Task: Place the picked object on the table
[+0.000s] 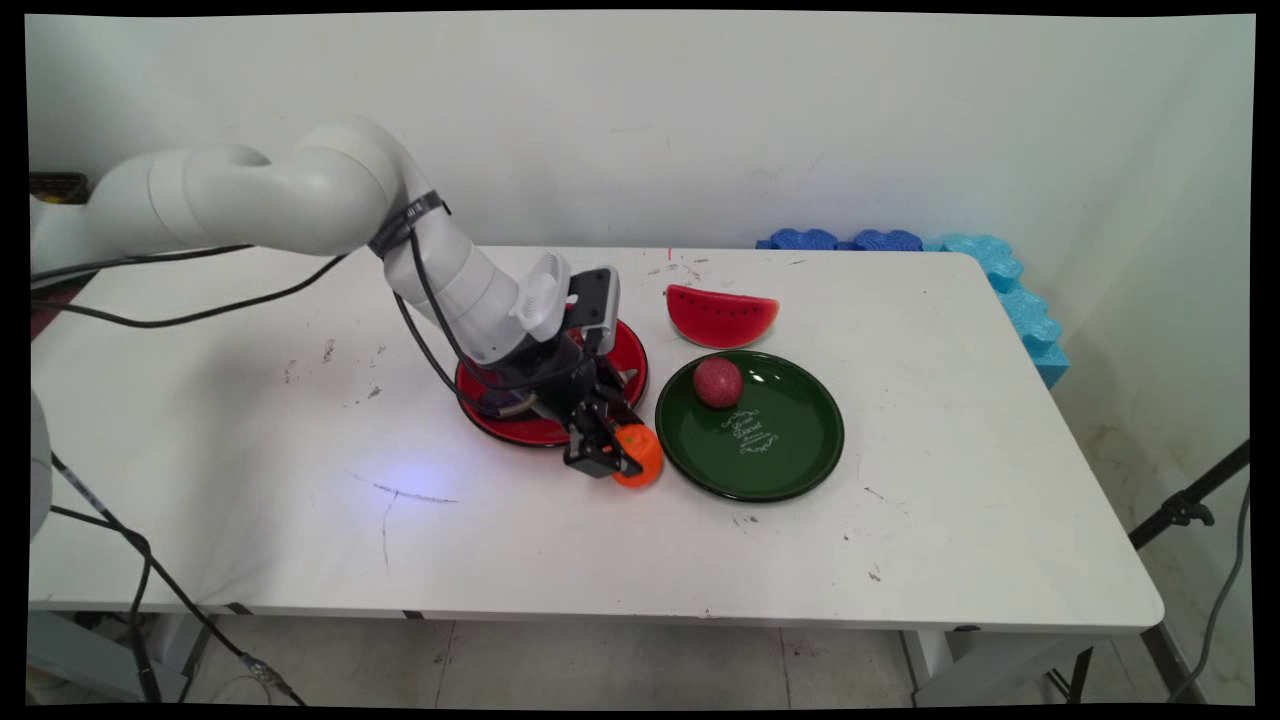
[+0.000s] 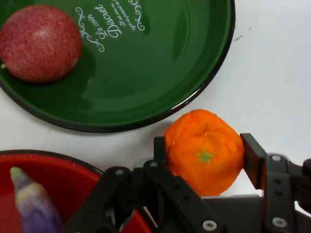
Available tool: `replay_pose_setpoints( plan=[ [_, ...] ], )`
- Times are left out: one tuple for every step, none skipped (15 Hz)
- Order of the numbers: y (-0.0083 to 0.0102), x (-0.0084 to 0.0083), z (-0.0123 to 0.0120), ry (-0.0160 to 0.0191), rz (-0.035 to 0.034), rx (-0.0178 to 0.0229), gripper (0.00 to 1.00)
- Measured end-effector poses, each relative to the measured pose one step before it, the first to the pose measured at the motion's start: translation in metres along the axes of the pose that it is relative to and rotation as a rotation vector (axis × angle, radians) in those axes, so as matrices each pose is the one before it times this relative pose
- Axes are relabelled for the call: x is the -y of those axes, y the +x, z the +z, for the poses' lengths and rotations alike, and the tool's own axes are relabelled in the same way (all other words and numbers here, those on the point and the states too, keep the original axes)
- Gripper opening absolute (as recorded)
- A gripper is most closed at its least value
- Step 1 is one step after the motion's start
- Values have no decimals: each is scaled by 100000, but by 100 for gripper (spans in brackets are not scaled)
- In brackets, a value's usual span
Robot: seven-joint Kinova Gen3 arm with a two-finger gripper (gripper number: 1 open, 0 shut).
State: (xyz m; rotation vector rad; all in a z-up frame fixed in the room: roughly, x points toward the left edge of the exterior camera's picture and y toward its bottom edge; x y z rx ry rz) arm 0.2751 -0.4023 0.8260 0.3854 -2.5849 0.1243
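An orange (image 1: 642, 456) (image 2: 204, 150) rests on the white table in the gap between a red plate (image 1: 520, 430) (image 2: 63, 182) and a green plate (image 1: 785, 465) (image 2: 160, 73). My gripper (image 1: 612, 455) (image 2: 206, 146) is low over the table and shut on the orange, with one black finger pressed to each side of it. A speckled dark red round fruit (image 1: 718, 382) (image 2: 40, 42) lies on the green plate's far left part. In the hand view a purple and white eggplant-like piece (image 2: 31, 204) lies on the red plate; in the main view the arm hides it.
A watermelon slice (image 1: 722, 316) lies on the table just behind the green plate. Blue foam pieces (image 1: 1010, 290) line the table's far right edge and corner. Black cables hang from the arm on the left.
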Motion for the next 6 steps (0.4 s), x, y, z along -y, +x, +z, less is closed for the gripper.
replay_pose_setpoints(
  plan=[
    [-41,61,269,-35,152,-81,0],
    [-17,54,208,-20,150,-96,0],
    [-18,37,128,7,61,-53,0],
    [-3,30,160,-141,-123,-25,100],
    [23,32,153,-216,-298,-6,100],
    [126,39,93,-153,-138,-147,100]
  ],
)
